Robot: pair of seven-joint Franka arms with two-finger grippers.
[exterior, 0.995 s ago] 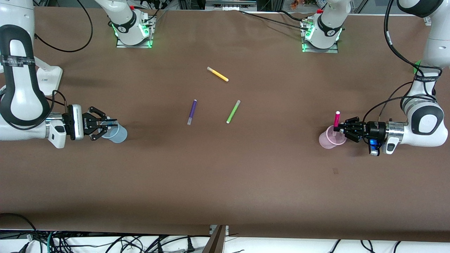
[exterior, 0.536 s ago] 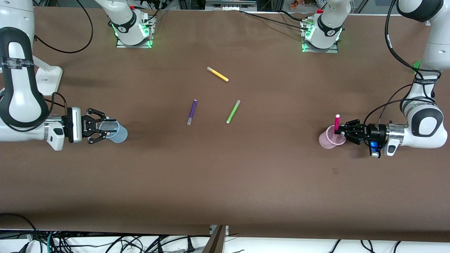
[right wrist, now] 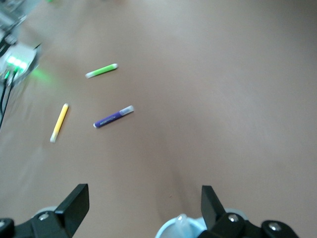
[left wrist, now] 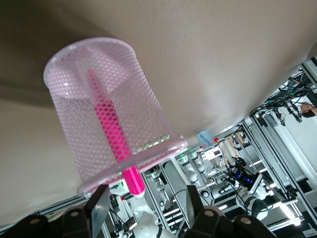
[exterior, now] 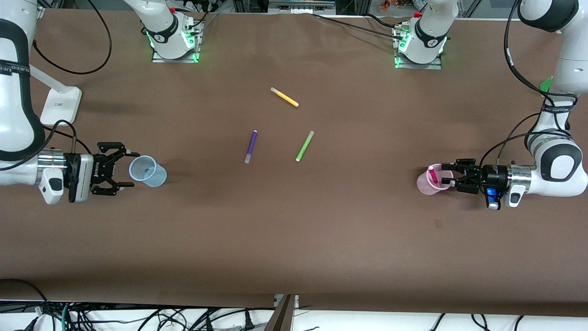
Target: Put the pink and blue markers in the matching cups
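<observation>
Left tool [exterior: 451,177]: my fingers apart, beside pink cup [exterior: 429,182].
Pink marker [exterior: 432,175]: leaning in pink cup.
Right tool [exterior: 120,169]: my fingers apart, beside blue cup [exterior: 148,171].

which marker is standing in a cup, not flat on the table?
The pink marker, leaning inside the pink cup. The yellow marker, purple marker and green marker lie flat mid-table.

One marker [exterior: 432,175] stands tilted in the cup [exterior: 426,185] at the left arm's end of the tabletop [exterior: 294,230] — the other cup [exterior: 148,171] sits at the right arm's end, three pens [exterior: 303,146] lying mid-table between them, each cup just beside an open claw [exterior: 453,177].
</observation>
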